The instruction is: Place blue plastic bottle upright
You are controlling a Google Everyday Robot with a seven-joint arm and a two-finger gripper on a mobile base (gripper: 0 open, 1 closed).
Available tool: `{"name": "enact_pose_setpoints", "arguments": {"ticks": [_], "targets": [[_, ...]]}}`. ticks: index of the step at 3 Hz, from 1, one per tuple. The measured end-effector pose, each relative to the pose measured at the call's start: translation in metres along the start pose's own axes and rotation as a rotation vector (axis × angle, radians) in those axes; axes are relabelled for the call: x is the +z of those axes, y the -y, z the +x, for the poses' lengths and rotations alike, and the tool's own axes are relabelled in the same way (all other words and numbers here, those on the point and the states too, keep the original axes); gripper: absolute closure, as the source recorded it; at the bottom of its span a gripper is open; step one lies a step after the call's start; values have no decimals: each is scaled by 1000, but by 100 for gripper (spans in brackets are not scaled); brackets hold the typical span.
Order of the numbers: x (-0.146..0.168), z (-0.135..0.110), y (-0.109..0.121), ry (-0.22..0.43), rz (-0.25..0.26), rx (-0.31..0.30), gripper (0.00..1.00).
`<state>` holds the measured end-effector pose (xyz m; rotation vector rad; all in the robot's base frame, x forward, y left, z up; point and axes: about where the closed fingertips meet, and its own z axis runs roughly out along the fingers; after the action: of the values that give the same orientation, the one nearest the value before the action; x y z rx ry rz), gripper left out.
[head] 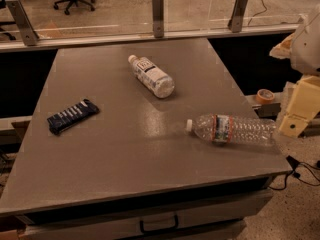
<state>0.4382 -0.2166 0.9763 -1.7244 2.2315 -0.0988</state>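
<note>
The blue bottle (pixel 151 77) lies on its side on the counter (pixel 125 154). It is in the far half, about midway between the left and right edges. Its white cap points to the far edge and a little to the left, and its base points to the near right corner. The white label with dark print faces up. Nothing touches it.

A ribbed bottle (pixel 234 129) with a red-orange band also lies on its side. It is close to the right edge, nearer to the near right corner than to the far one. Its cap points left and its base almost reaches the right edge. The two bottles are well apart.

A dark blue packet (pixel 72 115) lies flat near the left edge, about halfway along it.

The arm (pixel 303 102) is cream-coloured and stands beyond the right edge, off the counter. The jaws are there too, near the base of the ribbed bottle but not touching it. The jaws are fully open. Both bottles rest on the counter, so the jaws hold neither of them.

A tape roll (pixel 264 95) sits on a lower ledge just outside the right edge. Under the near edge a drawer handle (pixel 159 225) shows.
</note>
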Motion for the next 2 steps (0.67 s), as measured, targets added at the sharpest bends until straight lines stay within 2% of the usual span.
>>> {"name": "enact_pose_setpoints", "arguments": {"ticks": [1, 2], "targets": [[0, 0, 0, 0, 0, 0, 0], [5, -34, 11, 30, -11, 2, 0]]}}
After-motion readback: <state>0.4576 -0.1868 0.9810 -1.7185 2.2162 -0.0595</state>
